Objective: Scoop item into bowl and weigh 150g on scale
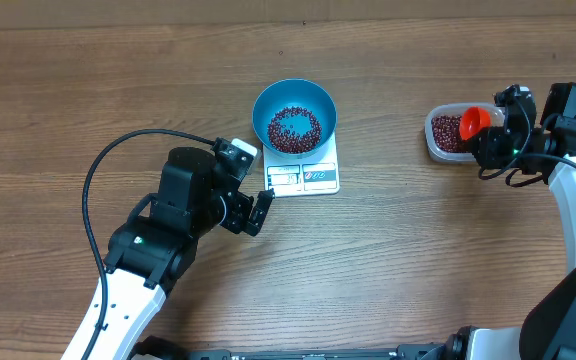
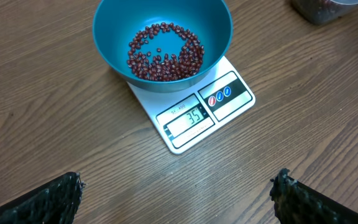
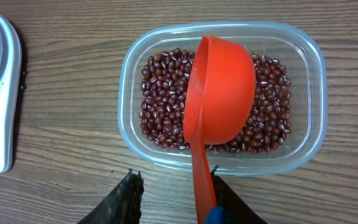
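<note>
Resting on the far part of the scale (image 1: 304, 178), the blue bowl (image 1: 293, 92) sits near the middle of the worktop (image 1: 88, 70), a little toward its far edge. A thin layer of dark red beans (image 1: 294, 131) covers its bottom. The scale is a white rectangle whose long axis runs from the far edge toward the near edge, turned slightly off square. Its display (image 2: 189, 117) end points at the near edge, and the digits read as 35 as far as can be made out. The left tool (image 2: 178, 186) hovers over bare wood on the left side of the scale. Its fingers are spread wide, nothing is between them, and it faces the display. Well apart, toward the right edge of the worktop, stands a clear tub (image 3: 313, 81) with more of the beans spread over its floor. A red scoop (image 3: 224, 87) lies in it, its cup down on the beans near the tub's middle. The scoop's long axis crosses the tub's longer side, and its handle slopes out over the rim toward the right tool (image 3: 176, 190). That tool's jaws stand parted with the handle between them. The handle is close against the finger farther from the scale, with a clear gap to the other finger.
</note>
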Motion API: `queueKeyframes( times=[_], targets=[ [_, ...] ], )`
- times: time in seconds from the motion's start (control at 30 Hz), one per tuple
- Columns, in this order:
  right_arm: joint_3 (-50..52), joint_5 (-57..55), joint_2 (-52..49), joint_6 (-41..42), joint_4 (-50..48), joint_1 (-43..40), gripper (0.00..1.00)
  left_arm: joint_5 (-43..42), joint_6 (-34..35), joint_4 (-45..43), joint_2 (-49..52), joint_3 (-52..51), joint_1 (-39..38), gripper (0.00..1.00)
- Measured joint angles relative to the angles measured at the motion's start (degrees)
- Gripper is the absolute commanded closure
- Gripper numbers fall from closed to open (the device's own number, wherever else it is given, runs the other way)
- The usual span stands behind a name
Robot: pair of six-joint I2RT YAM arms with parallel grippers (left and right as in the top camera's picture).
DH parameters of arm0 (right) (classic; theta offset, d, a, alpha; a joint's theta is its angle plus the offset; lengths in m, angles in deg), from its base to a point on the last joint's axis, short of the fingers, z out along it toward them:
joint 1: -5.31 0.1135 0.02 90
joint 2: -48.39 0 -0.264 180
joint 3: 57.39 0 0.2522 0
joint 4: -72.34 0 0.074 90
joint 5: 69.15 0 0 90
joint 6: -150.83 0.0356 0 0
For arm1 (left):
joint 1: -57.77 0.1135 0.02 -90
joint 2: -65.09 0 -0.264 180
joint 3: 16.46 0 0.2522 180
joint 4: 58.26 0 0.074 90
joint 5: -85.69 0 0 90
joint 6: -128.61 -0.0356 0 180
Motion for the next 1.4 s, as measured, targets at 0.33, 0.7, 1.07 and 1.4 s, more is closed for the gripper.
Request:
queueKeyframes(
  times=[0.33,0.7,1.07,1.4],
  targets=[
    [0.0,0.0,0.0,0.0,0.0,0.0,0.81,0.0,0.0,0.0,0.0,0.0,0.0,0.00],
    [0.2,0.0,0.0,0.0,-0.7,0.0,0.91,0.0,0.0,0.0,0.0,0.0,0.0,0.01],
    [0.2,8.0,0.0,0.7,0.5,0.0,0.00,0.0,0.0,0.0,0.0,0.0,0.0,0.00],
    [0.2,28.6,0.0,0.7,0.2,0.0,0.00,0.0,0.0,0.0,0.0,0.0,0.0,0.00]
  ],
)
